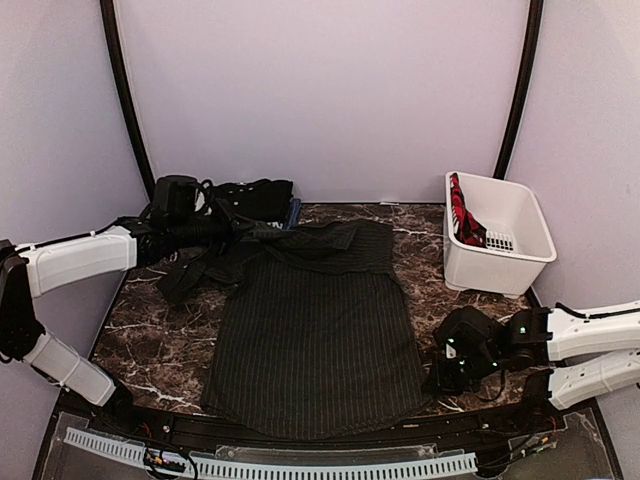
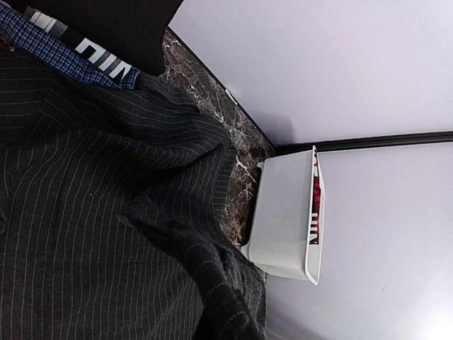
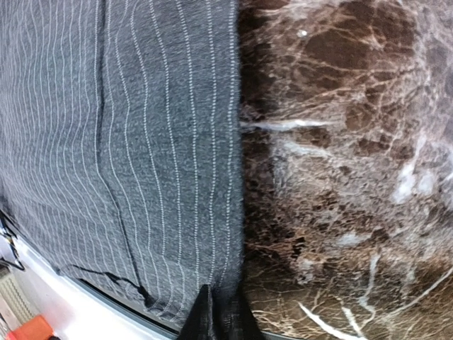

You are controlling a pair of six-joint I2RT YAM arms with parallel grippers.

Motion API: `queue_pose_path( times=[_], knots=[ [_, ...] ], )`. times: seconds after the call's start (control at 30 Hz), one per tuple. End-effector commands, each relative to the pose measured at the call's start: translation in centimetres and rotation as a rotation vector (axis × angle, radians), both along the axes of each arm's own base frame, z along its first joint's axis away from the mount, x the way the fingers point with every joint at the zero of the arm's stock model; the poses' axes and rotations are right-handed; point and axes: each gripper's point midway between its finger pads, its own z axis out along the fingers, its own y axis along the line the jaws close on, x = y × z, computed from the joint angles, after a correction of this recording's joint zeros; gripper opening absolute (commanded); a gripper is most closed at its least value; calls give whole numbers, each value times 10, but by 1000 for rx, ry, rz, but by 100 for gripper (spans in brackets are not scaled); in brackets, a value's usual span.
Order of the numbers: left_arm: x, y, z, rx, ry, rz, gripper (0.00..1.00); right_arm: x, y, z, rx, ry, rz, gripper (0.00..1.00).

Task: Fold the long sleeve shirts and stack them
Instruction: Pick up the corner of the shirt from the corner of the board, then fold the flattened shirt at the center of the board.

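The large black pinstriped long sleeve shirt (image 1: 315,340) lies flat across the middle of the table, its upper part folded over. My left gripper (image 1: 250,229) is at its top left, shut on a bunched fold of that shirt (image 2: 226,283), which hides the fingers in the left wrist view. My right gripper (image 1: 436,380) is low at the shirt's right edge near the front; in the right wrist view its gripper (image 3: 223,319) is closing on that edge. A black shirt (image 1: 255,195) with white lettering and a blue checked one lie at the back left.
A white plastic basket (image 1: 515,262) stands at the back right with a red and black cloth (image 1: 463,215) in it. Bare brown marble (image 3: 340,177) shows to the right of the shirt. The table's front rail (image 1: 270,465) runs close below the hem.
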Motion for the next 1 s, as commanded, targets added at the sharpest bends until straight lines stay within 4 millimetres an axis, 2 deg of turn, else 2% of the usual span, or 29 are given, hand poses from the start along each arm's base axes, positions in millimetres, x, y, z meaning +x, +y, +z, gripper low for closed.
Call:
queue_pose_path(
  times=[0.0,0.03,0.2,0.3,0.43,0.6,0.7,0.83,0.97],
  knots=[
    [9,2,31,16,-86,14,0,1,13,9,45,-20,40,2],
    [11,2,34,19,-94,17,0,2,14,12,43,-28,46,0],
    [29,6,62,45,-169,49,0,12,23,28,22,-91,91,0],
    [41,12,79,66,-210,72,0,14,36,38,24,-127,146,0],
    [55,30,100,94,-261,119,0,17,57,50,2,-189,220,0],
    [68,69,111,150,-281,193,0,12,85,50,-18,-216,341,0],
    [73,89,110,186,-279,219,0,8,103,50,10,-218,407,0],
    [77,107,105,223,-272,240,0,2,124,51,73,-207,477,0],
    [79,115,104,244,-277,240,0,-1,143,53,112,-203,537,0]
  ],
)
